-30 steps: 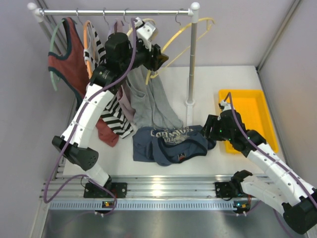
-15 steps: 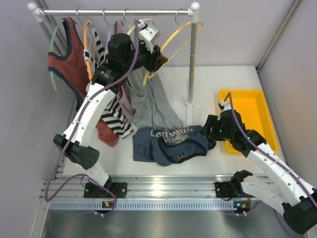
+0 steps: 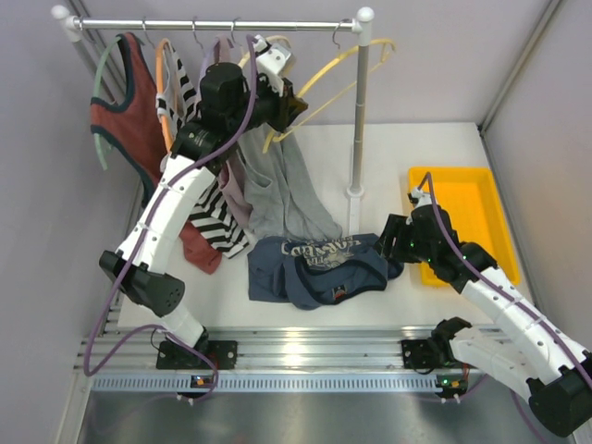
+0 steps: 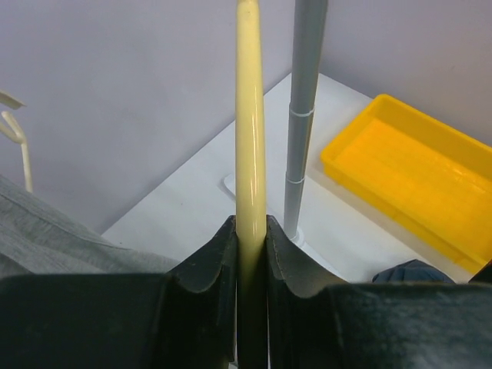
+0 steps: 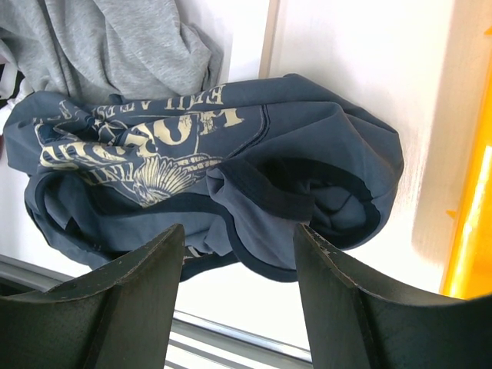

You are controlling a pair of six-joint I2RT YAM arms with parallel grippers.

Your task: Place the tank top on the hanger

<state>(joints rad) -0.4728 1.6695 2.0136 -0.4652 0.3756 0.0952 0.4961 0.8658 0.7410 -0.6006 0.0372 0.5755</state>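
Jaws of the left gripper [image 4: 250, 231] are closed on the hanger [image 4: 250, 115], and we see them pressing its yellow bar from both sides, with no gap. In the left wrist view the bar runs straight away from the fingers, just beside the grey post [image 4: 301, 115] of the rack. From above, the hanger's long axis slants from the gripper, low on the left, up and to the right, past the top of the post. Its small hook is up by the rail [image 3: 213, 23]; we cannot tell whether it bears on it.

We find the tank top [image 3: 319, 268] crumpled on the table [image 3: 416, 148], in front of the rack and between the two arms. Its long axis runs left to right in the overhead view, and its pale print faces up. A dark-trimmed opening lies at its right end. We cannot tell which end is the hem.

We see the right gripper [image 5: 238, 231] hovering above that right end with its fingers spread wide and nothing between them. The fingers are clear of the cloth.

A grey top [image 3: 282, 190] hangs from the rail, and its lower edge lies just beyond the tank top. A yellow tray [image 3: 462, 213] sits to the right, apart from the tank top.
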